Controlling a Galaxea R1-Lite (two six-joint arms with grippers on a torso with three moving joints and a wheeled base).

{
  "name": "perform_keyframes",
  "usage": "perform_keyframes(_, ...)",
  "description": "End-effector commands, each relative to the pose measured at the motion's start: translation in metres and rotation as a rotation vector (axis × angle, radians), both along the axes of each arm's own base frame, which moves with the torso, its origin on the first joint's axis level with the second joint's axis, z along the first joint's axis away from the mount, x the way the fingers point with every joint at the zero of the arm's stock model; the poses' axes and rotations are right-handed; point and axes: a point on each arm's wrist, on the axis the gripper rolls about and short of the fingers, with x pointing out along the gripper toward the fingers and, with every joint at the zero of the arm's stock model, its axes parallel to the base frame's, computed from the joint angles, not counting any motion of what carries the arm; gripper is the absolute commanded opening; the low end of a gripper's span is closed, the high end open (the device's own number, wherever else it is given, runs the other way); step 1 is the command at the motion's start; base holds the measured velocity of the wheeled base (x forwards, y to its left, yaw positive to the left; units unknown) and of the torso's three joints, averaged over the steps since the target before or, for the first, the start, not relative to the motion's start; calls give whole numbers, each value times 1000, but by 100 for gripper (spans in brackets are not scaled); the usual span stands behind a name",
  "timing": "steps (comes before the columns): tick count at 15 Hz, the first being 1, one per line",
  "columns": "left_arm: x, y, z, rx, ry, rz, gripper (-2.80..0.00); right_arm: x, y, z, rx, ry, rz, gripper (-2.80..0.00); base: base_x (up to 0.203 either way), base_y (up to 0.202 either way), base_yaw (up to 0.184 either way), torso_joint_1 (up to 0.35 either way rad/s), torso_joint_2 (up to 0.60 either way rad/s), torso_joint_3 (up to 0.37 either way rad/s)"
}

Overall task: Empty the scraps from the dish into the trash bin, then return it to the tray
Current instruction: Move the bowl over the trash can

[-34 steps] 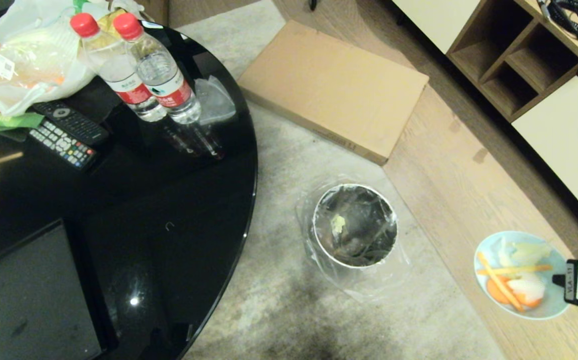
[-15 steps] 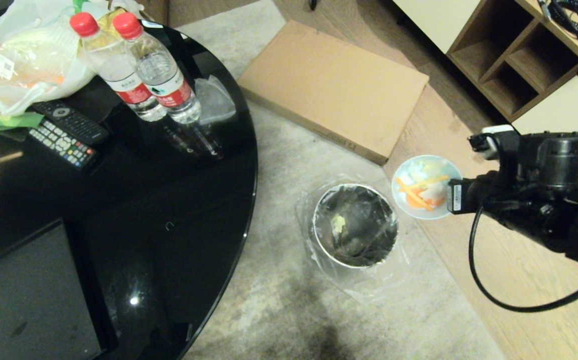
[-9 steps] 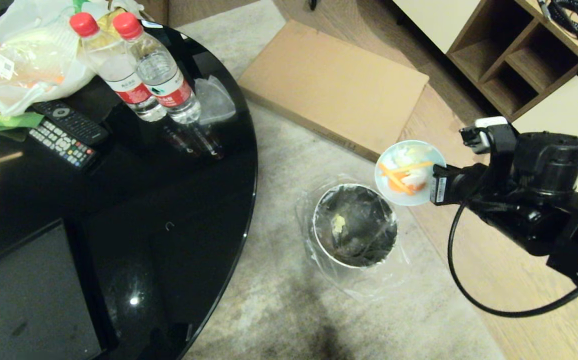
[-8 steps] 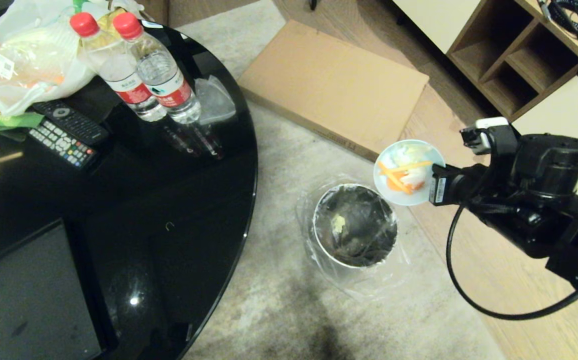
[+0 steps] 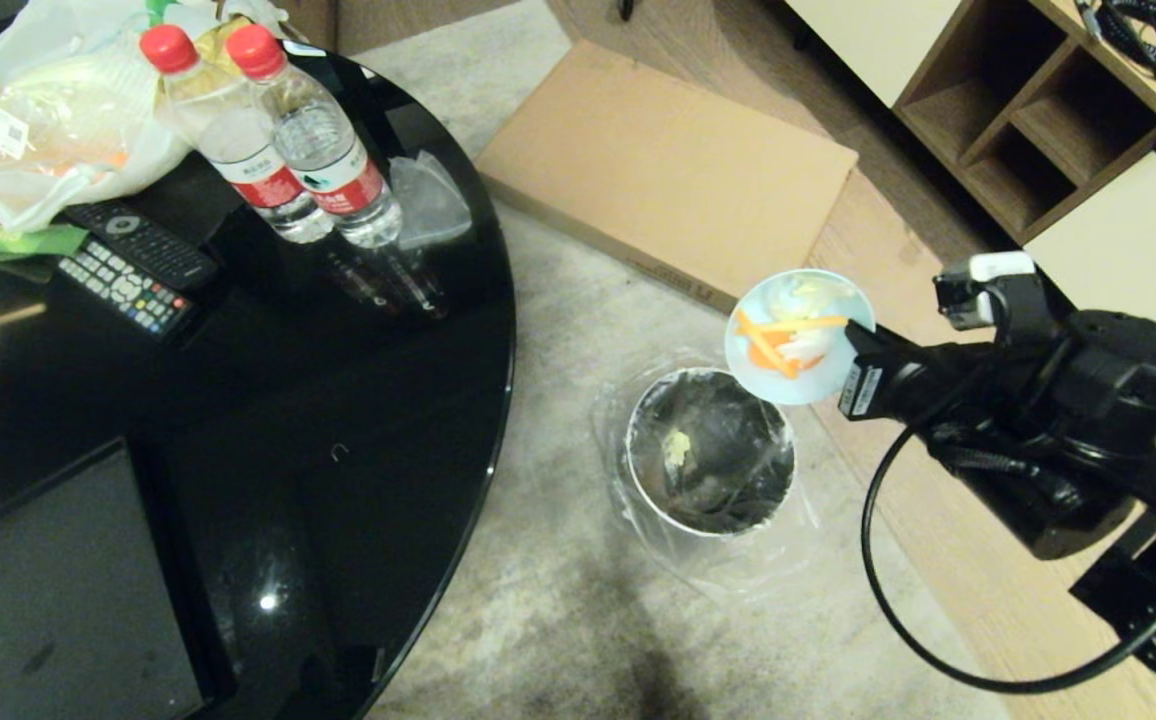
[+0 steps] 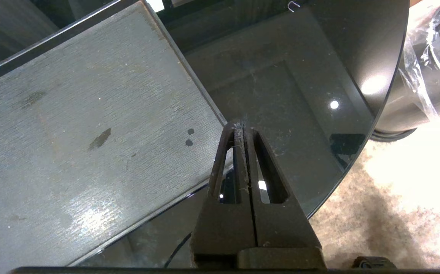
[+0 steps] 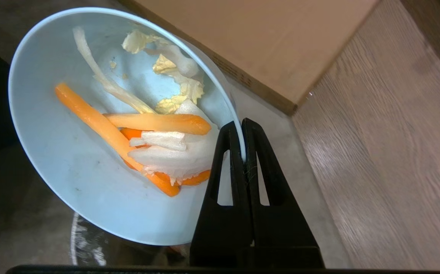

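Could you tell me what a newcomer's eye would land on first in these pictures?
Probably the small pale blue round dish of orange carrot strips and pale peelings, pinched by its rim in the right gripper and held above the far right edge of the shiny metal trash bin with its clear plastic liner on the carpet. Next, the glossy round black table to the left, carrying two red-capped water bottles at its far side.
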Motion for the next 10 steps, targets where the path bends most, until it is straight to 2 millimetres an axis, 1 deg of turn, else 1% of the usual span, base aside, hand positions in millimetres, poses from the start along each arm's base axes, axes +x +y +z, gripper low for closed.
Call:
perform_keyframes(1,0,0,0,0,-1,0,-280,-5,8,-8,18,-35,35,-280,0,0,0,0,0,0)
perform_keyframes(5,0,0,0,0,-1,1,-280,-11,19,-14,50,-94,78,-280,0,0,0,0,0,0)
perform_keyframes(8,0,0,0,0,-1,2,-280,-14,22,-18,62,-95,93,-280,0,0,0,0,0,0)
perform_keyframes(10,0,0,0,0,-1,0,-280,-12,23,-18,99,-88,101,-280,0,0,0,0,0,0)
